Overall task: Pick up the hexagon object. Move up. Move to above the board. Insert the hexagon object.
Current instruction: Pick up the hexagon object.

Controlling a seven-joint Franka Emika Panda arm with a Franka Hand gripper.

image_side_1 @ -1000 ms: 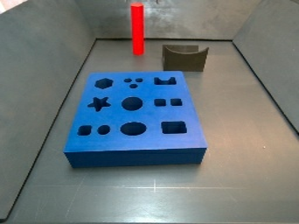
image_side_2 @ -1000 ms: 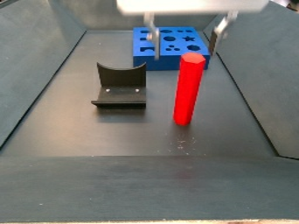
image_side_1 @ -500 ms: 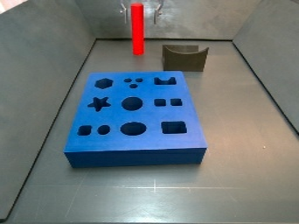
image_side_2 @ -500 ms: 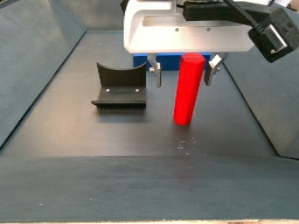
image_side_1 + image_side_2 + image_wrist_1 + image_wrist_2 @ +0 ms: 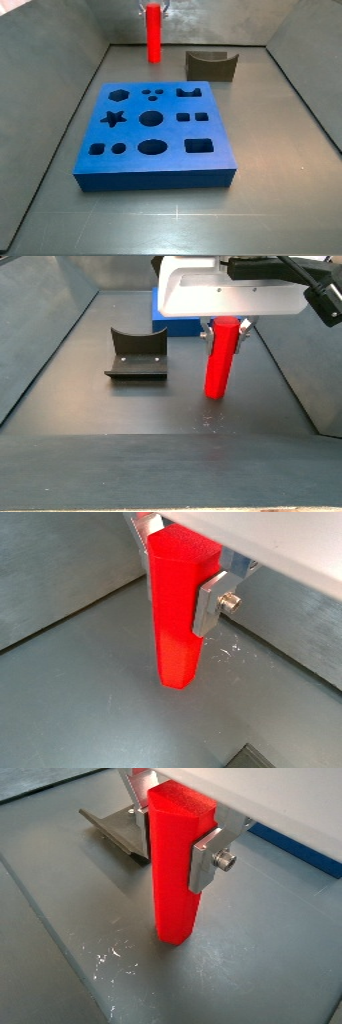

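Light is even and fairly soft in all four pictures, seemingly from overhead. The grey floor [image 5: 80, 938] carries a dull sheen, with small bright scuff glints beside the foot of the hexagon object [image 5: 177, 868], which casts almost no shadow. The board [image 5: 154, 125] is saturated but sharp. In a side view the gripper [image 5: 225, 331] hangs near the lens, its white housing close to overexposed. Wrist views look slightly soft at the corners.

Dull grey floor [image 5: 267, 215], sloping grey walls [image 5: 54, 40]
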